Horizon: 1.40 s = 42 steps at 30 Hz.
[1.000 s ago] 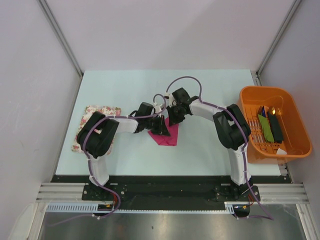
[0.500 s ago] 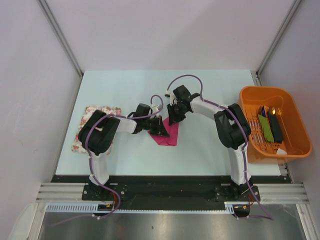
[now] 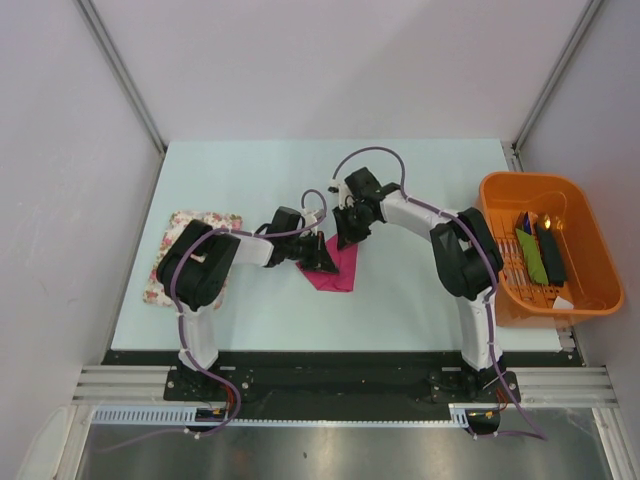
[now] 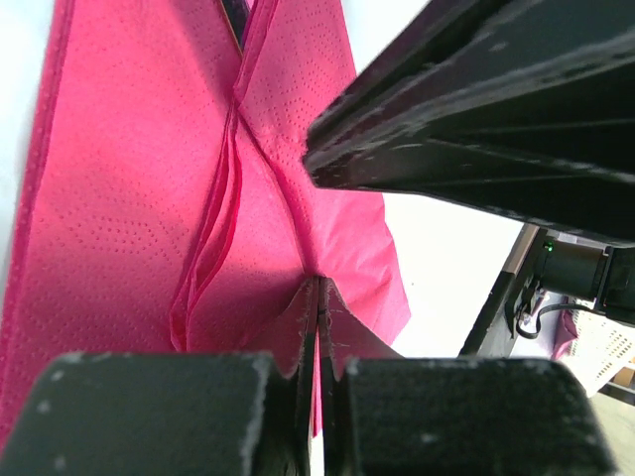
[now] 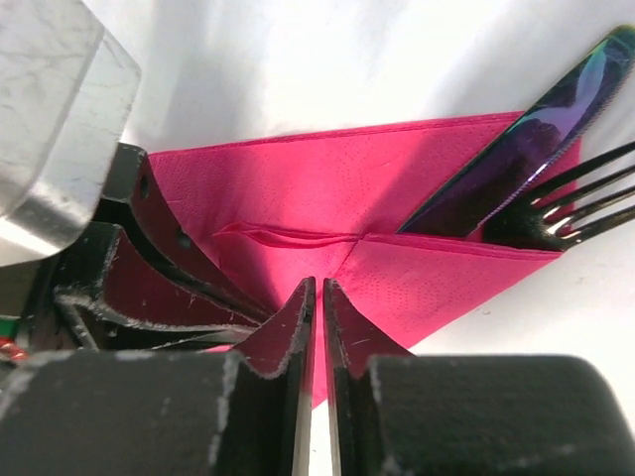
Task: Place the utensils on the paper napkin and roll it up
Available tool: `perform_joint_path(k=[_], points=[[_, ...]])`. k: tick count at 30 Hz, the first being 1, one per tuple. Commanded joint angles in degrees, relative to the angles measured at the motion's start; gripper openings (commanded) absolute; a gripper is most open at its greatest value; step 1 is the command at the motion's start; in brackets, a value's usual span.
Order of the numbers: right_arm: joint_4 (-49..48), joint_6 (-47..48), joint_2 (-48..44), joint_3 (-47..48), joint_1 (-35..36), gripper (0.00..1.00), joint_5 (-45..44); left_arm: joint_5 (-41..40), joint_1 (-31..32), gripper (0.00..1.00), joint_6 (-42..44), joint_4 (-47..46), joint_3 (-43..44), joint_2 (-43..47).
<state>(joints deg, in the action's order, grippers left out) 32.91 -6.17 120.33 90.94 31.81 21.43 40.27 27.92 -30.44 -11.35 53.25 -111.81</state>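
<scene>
- Paper napkin lies folded at mid-table in the overhead view, with both arms reaching in to meet over it. The left gripper sits on its left edge and the right gripper on its far edge, so both are equally near. The orange tub stands well apart to the right and the floral mat well apart to the left. Pale table shows around the napkin on the near side, which looks like the open room for rolling.
- From the left wrist, the paper napkin runs lengthwise away from the left gripper. Its creases lead up the frame to a dark utensil tip at the far end. The jaws are pressed shut on a raised fold of the paper. The black body of the right gripper crowds in just beside the fold on the right.
- From the right wrist, the napkin lies crosswise to the right gripper, forming a pocket. The utensils, a purple knife and dark fork tines, poke out of its right end. These jaws show only a hairline slit and are just above the near flap, holding nothing. The left gripper holds the opposite end, so any roll has to turn about this crosswise axis.
</scene>
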Motion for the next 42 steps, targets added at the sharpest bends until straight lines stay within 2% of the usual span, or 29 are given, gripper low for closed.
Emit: perform_joint_path(k=[1,4,7,8,13,14,16,19,20,24,27,33,36,42], points=[[-1.70,0.72,2.18,-0.93,0.62,0.10,-1.03,-5.73,0.47,0.00,3.19,6.17,-1.40,-2.80],[-2.93,1.25,4.12,-2.68,0.97,0.09,-2.09,-5.73,0.47,0.01,2.84,6.08,-1.22,-2.80],[-3.20,1.86,5.61,-4.18,1.06,0.06,-2.44,-4.68,0.38,0.13,2.49,5.65,-1.05,-0.96],[-3.29,2.56,5.79,-5.23,1.06,0.06,-2.71,-4.33,0.20,0.21,2.40,5.03,-1.22,0.18],[-4.16,4.50,5.62,-8.14,0.53,0.05,-3.06,-4.50,-2.34,0.45,3.10,8.45,-2.01,11.67],[-4.34,4.77,5.53,-8.40,0.44,0.04,-2.97,-4.76,-4.17,0.58,3.10,9.59,-2.80,13.01],[-4.86,5.03,5.26,-8.93,0.44,0.04,-2.89,-4.59,-6.38,0.64,2.66,12.57,-4.73,15.73],[-5.13,5.03,5.35,-9.11,0.36,0.04,-2.71,-4.15,-10.42,0.81,4.32,15.92,-6.75,17.50],[-5.13,5.12,5.44,-9.11,0.27,0.04,-2.80,-5.02,-11.82,0.83,5.38,17.14,-6.93,18.37],[-5.22,5.38,5.44,-9.02,0.09,0.04,-2.54,-5.29,-14.91,0.83,6.36,18.13,-9.30,17.77],[-5.13,5.47,5.44,-8.93,-0.17,0.04,-2.36,-2.84,-15.27,0.77,4.34,13.57,-10.19,14.70],[-5.05,5.21,5.79,-8.41,-0.17,0.03,-2.18,3.14,-12.37,0.69,0.65,2.93,-7.56,5.65],[-4.87,5.47,6.05,-8.23,-0.35,0.03,-2.10,2.18,-10.26,0.63,0.21,1.96,-5.19,1.70],[-4.43,5.38,5.97,-7.79,-0.17,0.02,-2.09,2.79,-8.94,0.54,-2.61,-0.86,-3.33,-0.43]])
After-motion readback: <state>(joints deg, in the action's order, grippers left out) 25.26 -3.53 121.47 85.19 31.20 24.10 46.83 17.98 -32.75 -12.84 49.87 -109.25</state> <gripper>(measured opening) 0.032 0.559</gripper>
